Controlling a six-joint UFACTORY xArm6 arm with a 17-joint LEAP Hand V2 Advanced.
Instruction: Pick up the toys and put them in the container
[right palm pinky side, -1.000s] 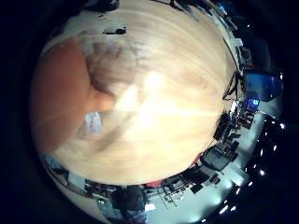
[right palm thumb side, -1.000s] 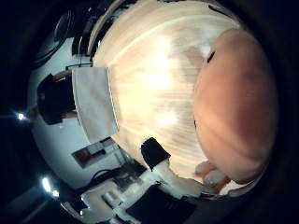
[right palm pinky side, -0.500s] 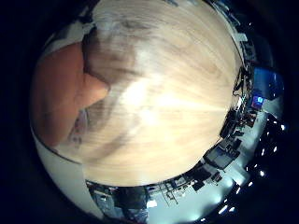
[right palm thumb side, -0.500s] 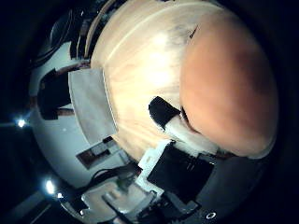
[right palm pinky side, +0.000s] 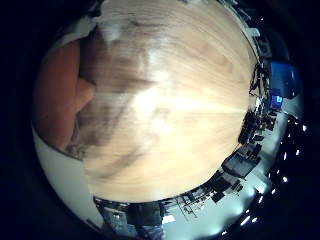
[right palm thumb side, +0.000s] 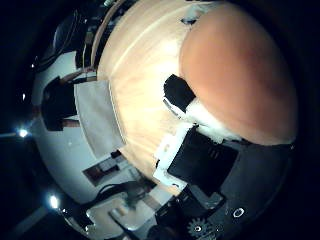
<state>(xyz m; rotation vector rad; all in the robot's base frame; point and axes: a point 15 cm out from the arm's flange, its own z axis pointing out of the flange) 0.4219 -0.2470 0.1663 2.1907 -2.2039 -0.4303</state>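
A rounded orange toy fills much of the thumb side view, close to my palm. My right hand has a white finger with a black tip curled against the toy's side. In the little finger side view the same toy bulges in from the edge over the light wooden table. How much of the toy the other fingers wrap is hidden.
A pale grey flat rectangular thing lies at the table's edge, beside a dark shape. Beyond the far edge of the table stand dark equipment and a blue screen. A white surface borders the table near the toy.
The black-tipped finger has come further in and closed against the orange toy. Both views have shifted, so the hand has moved; more of the hand's body now shows.
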